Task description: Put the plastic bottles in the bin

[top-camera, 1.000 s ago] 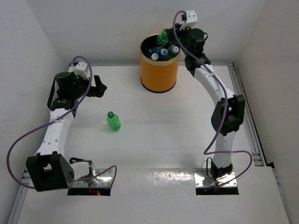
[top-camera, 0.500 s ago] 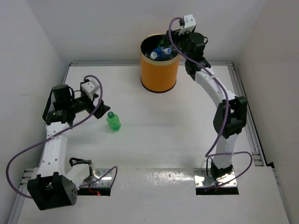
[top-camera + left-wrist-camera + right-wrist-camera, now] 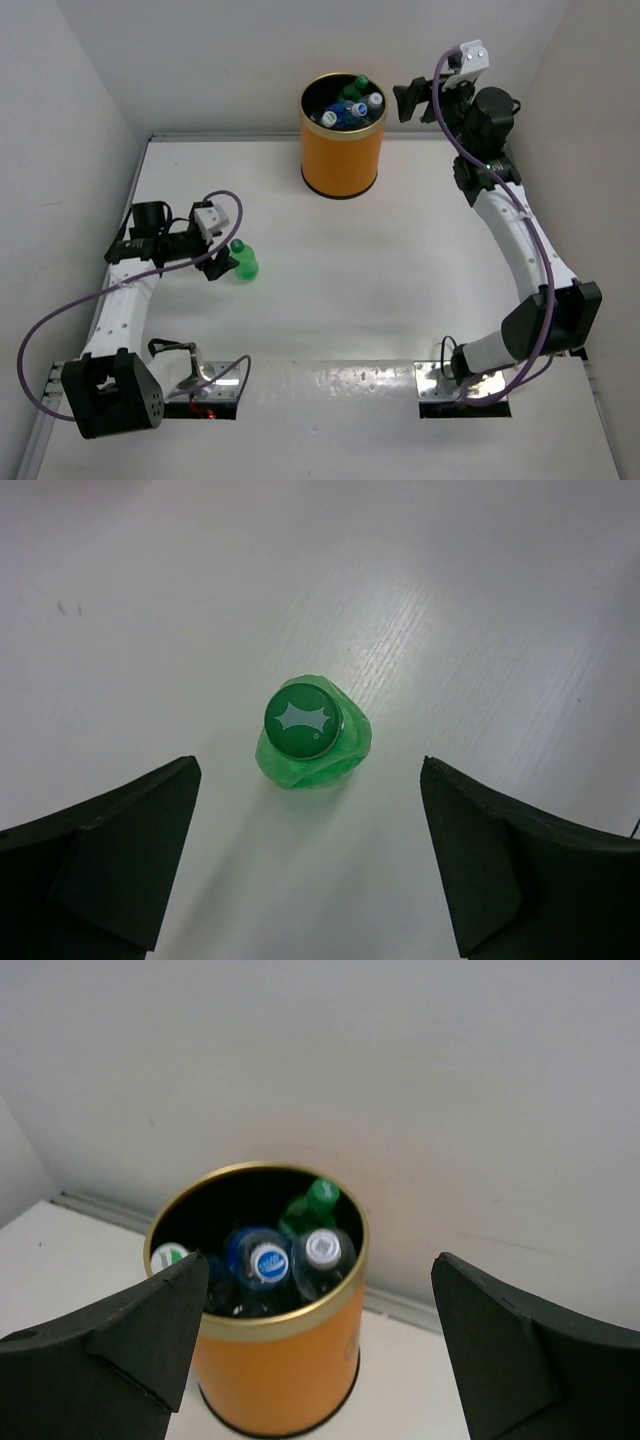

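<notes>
Green bottle stood upright on the surface, long axis vertical, cap up. Left pincer gaped wide either side of it, not touching; right pincer was wide, empty, facing the bin.

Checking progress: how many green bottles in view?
2. One green bottle stands on the table, ahead of the open left hand; a second green bottle leans in the bin. More may be hidden there.
</notes>
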You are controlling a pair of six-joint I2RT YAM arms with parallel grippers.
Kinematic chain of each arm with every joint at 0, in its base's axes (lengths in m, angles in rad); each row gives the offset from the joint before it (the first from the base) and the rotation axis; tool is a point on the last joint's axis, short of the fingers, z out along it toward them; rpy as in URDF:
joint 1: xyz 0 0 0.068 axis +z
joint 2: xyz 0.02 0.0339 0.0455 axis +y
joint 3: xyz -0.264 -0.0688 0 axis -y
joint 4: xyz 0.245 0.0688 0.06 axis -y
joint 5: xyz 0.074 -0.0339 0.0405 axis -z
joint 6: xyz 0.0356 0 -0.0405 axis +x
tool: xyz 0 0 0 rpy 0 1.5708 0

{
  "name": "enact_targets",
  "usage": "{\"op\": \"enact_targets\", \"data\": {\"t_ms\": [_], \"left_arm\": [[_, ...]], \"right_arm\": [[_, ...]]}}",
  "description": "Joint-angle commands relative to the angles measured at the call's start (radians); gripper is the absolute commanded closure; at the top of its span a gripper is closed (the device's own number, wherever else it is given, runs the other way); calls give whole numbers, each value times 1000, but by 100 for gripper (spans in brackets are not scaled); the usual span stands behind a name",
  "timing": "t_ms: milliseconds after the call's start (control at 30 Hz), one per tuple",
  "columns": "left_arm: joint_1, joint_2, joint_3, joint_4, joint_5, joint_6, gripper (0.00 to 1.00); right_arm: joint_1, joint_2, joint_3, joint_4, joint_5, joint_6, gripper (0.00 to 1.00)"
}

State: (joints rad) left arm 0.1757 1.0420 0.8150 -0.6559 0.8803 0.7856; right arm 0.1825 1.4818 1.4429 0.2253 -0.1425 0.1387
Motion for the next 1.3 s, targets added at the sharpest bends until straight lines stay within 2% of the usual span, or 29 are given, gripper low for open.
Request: {"op": "enact_targets", "data": {"t_ms": [0, 200, 533, 667, 700, 767, 833, 867, 967, 1033, 1067, 1100, 1133, 1167, 1200, 1233, 1267], "left_arm": [[2, 38, -11, 12, 68, 86, 1], [2, 134, -31, 148, 83, 15, 1], [-39, 158, -59, 337, 111, -141, 4], [-61, 158, -68, 351, 101, -161, 18], [-61, 168, -68, 360, 101, -161, 28], [-61, 168, -68, 360, 112, -161, 41], [-71, 168, -50, 360, 112, -172, 48], [-71, 168, -33, 360, 112, -181, 58], [-71, 168, 116, 377, 121, -283, 90], [-100, 199, 296, 442, 121, -360, 91], [-110, 248, 362, 484, 108, -487, 93], [-119, 278, 430, 515, 108, -537, 94], [-134, 314, 576, 541, 99, -581, 96], [-145, 390, 649, 599, 65, -682, 100], [-154, 391, 720, 634, 48, -736, 100], [-171, 471, 842, 679, 22, -793, 100], [-180, 508, 890, 779, -7, -848, 100]], "right_arm": [[-9, -14, -74, -43, -37, 6, 9], [-11, -29, -121, -76, -51, 6, 9], [-11, -55, -188, -98, -63, -13, 9], [-11, -66, -213, -99, -65, -28, 9], [-11, -66, -214, -99, -65, -37, 9], [-9, -69, -226, -104, -74, -57, 11], [-12, -80, -236, -110, -74, -70, 11], [-12, -83, -254, -110, -75, -76, 11], [-12, -104, -292, -126, -77, -91, 11], [-20, -126, -321, -139, -81, -94, 11], [-24, -129, -340, -144, -85, -97, 11], [-29, -140, -358, -145, -85, -96, 11], [-32, -147, -364, -153, -85, -97, 11], [-34, -158, -381, -156, -85, -97, 11], [-40, -158, -387, -161, -83, -96, 11], [-41, -163, -389, -164, -85, -94, 11], [-52, -164, -392, -168, -82, -91, 11]]}}
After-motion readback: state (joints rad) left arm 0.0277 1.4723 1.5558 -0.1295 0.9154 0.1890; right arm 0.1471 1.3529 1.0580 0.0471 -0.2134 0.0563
